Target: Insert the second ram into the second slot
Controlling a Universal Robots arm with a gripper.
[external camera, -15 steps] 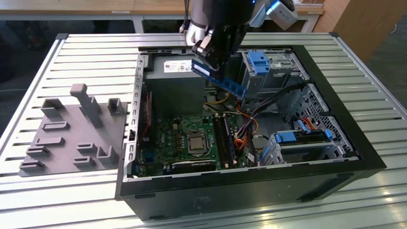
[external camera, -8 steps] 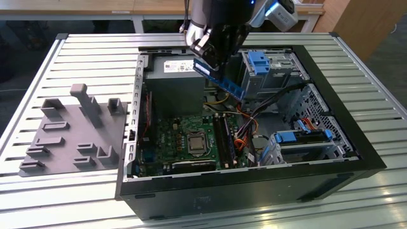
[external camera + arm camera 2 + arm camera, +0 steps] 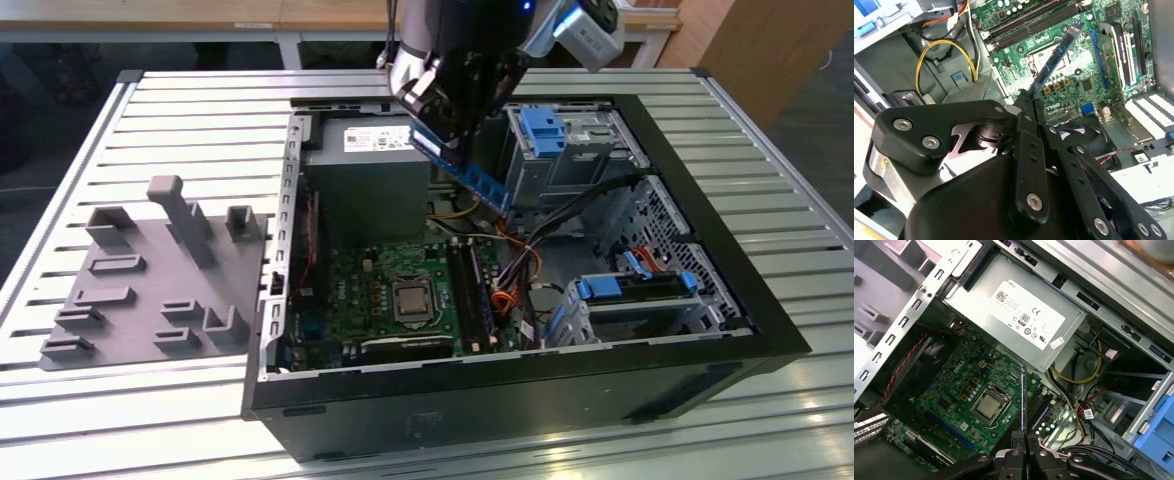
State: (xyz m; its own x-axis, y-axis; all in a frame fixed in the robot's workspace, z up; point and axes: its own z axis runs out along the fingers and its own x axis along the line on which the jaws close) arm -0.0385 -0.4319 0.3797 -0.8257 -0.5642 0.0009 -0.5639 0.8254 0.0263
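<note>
While the gripper (image 3: pixel 447 140) hangs over the open computer case (image 3: pixel 534 405), its fingers are pinched together around the middle of the second ram (image 3: pixel 483 185). The blue stick juts out from the fingertips, held about level, turned at an angle to the case. It is clear of the motherboard (image 3: pixel 380 270), which lies well below the hand. In the second wrist view the ram (image 3: pixel 1056 55) runs straight out ahead of the gripper (image 3: pixel 1026 97), seen edge-on. Its far end lies over the green board near the processor socket (image 3: pixel 1046 52). The long dark memory slots (image 3: pixel 1029 22) lie beyond the stick's tip, apart from it. In the first wrist view the ram (image 3: pixel 1023 400) rises as a thin blue line from between the fingertips (image 3: pixel 1022 437). The socket (image 3: pixel 988 406) sits just beside that line and the power supply (image 3: pixel 1024 320) farther out past its end. A grey fixture (image 3: pixel 147 290) rests on the slatted table (image 3: pixel 200 110), well away from the hand, outside the case.
</note>
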